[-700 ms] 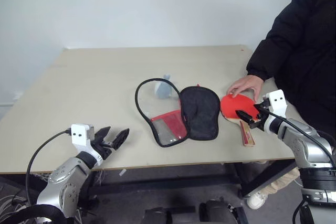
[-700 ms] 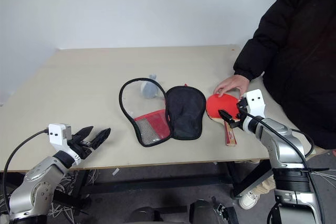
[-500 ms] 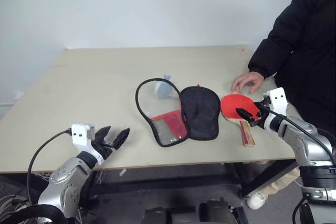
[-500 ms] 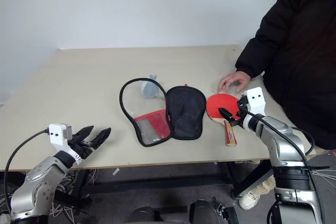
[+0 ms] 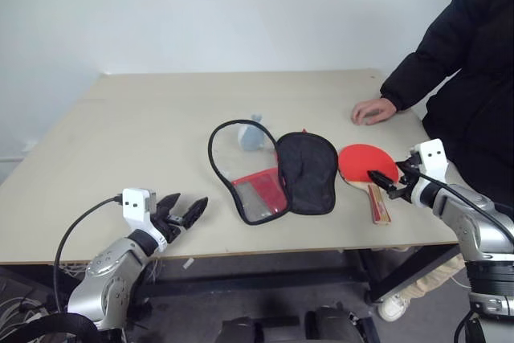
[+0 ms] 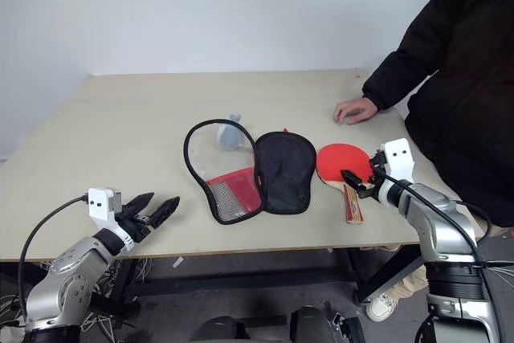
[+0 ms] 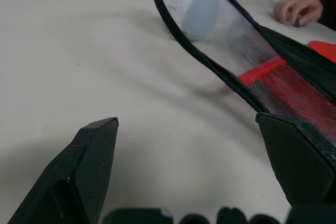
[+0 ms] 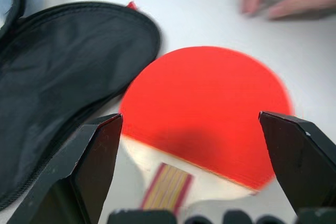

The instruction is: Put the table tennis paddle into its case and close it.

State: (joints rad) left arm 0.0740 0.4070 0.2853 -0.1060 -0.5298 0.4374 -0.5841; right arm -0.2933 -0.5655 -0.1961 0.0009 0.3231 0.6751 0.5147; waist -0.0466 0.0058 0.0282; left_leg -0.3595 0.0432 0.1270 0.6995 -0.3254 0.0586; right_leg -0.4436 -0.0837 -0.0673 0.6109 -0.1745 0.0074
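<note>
The beige table (image 5: 144, 126) carries an opened case (image 5: 277, 170), a red paddle (image 5: 365, 162), a person's hand (image 5: 372, 110), and a pale blue object (image 5: 251, 136).

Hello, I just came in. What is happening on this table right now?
A robot is about to pack a table tennis paddle into its case, which lies unzipped and spread flat on the table. Nothing is held yet. The right end effector is open, just above the paddle's red blade. The left end effector, also open, hovers near the table's front edge, apart from the case. A person's hand rests on the table beyond the paddle.
</note>
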